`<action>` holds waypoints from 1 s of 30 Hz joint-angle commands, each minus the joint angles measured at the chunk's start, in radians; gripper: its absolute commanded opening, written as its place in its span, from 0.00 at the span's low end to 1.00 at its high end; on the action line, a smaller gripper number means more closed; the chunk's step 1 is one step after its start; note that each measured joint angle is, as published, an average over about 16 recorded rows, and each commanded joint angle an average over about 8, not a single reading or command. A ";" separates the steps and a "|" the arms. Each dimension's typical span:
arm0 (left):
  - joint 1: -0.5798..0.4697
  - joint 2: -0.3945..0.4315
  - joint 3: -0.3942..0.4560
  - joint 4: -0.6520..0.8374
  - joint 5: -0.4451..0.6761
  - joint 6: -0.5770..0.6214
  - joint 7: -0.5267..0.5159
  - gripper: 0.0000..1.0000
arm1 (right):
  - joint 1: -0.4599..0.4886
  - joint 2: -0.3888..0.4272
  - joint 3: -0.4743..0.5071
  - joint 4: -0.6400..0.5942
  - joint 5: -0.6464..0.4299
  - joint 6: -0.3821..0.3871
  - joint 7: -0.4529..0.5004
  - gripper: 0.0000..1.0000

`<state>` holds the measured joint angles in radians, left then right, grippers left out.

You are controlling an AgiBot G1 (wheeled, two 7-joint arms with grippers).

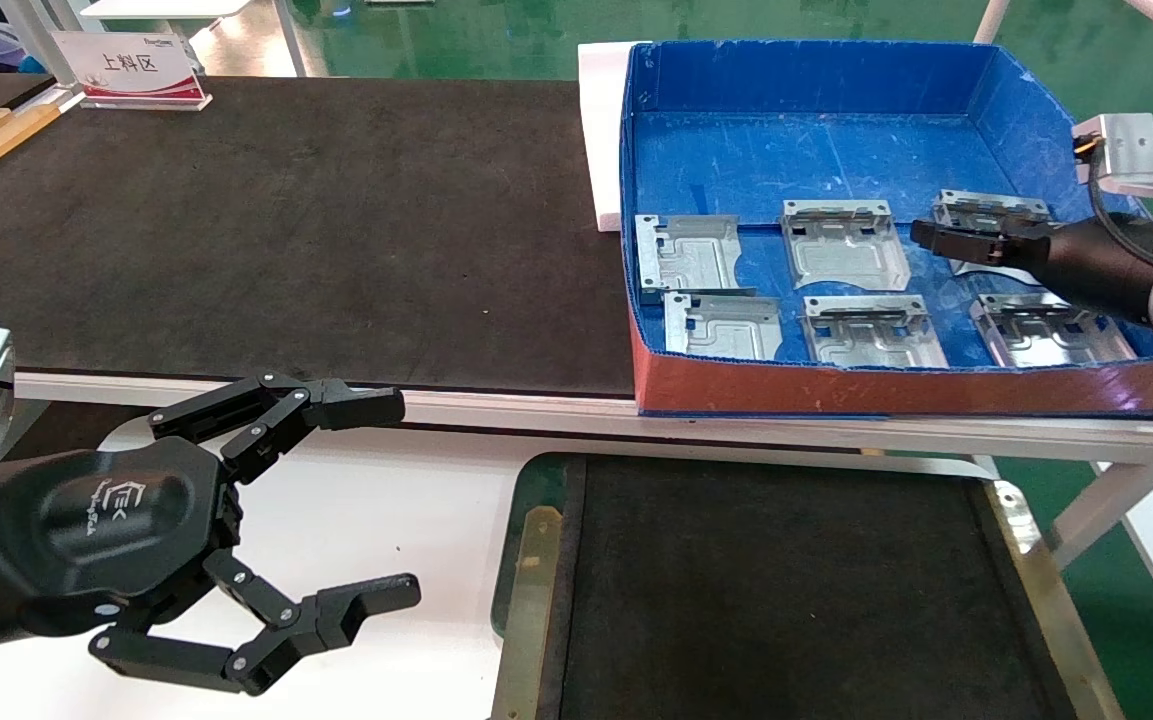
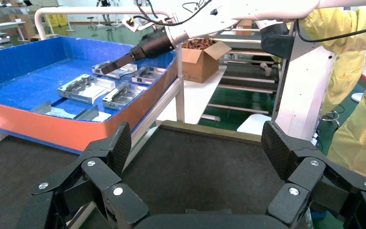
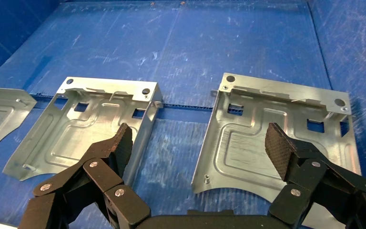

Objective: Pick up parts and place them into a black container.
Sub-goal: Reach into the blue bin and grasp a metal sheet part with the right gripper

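Several silver parts lie flat in the blue box (image 1: 816, 140), among them one at the back middle (image 1: 844, 243) and one at the back right (image 1: 991, 212). My right gripper (image 1: 921, 235) hovers low inside the box between those two. In the right wrist view the right gripper (image 3: 199, 141) is open and holds nothing, with one part (image 3: 90, 124) by one finger and another part (image 3: 271, 133) under the other. The black container (image 1: 536, 560) sits in front of the table. My left gripper (image 1: 401, 500) stands open beside it, and the left gripper (image 2: 198, 143) points nearly level across the container.
A wide black mat (image 1: 286, 220) covers the table left of the blue box. A white sign (image 1: 131, 65) stands at the mat's far left. A white foam block (image 1: 601, 140) leans against the box. A person in yellow (image 2: 357, 71) and a cardboard box (image 2: 202, 59) are beyond the table.
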<state>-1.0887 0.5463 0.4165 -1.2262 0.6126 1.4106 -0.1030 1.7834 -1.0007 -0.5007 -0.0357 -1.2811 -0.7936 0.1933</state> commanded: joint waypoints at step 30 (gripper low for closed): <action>0.000 0.000 0.000 0.000 0.000 0.000 0.000 1.00 | -0.023 -0.001 0.000 0.032 0.000 0.010 0.018 0.00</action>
<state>-1.0887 0.5463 0.4165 -1.2262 0.6126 1.4106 -0.1030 1.7598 -1.0008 -0.5012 -0.0044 -1.2815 -0.7835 0.2112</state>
